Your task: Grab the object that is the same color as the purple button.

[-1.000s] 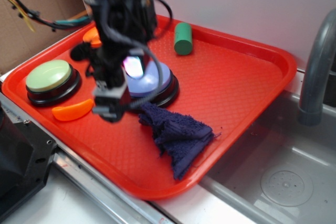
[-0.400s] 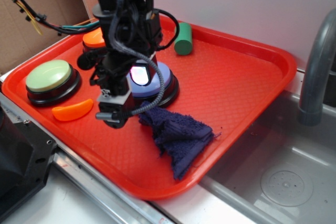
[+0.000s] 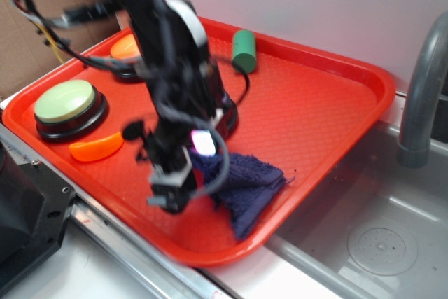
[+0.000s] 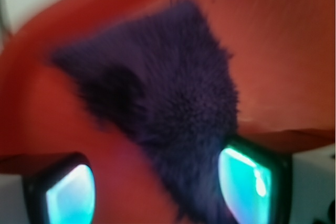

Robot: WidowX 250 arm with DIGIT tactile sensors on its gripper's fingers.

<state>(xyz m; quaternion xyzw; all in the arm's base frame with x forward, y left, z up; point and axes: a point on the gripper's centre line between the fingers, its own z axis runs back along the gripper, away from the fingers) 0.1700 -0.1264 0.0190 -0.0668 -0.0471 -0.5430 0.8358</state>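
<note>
Red tray (image 3: 336,103) on the bench holds my purple rag (image 3: 246,183) by its near edge, my fingers (image 4: 157,187) spread wide w/ rag between, not yet gripped; risk: closing on one loose fold & it slips out.

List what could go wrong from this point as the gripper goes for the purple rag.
1. In the wrist view the rag sits off-centre, bunched toward one finger, so the gripper may pinch only a fold and drop it.
2. The rag lies close to the tray's near rim; a low descent could strike the rim or tray floor.
3. Both views are motion-blurred, so the arm may overshoot at this speed.
</note>
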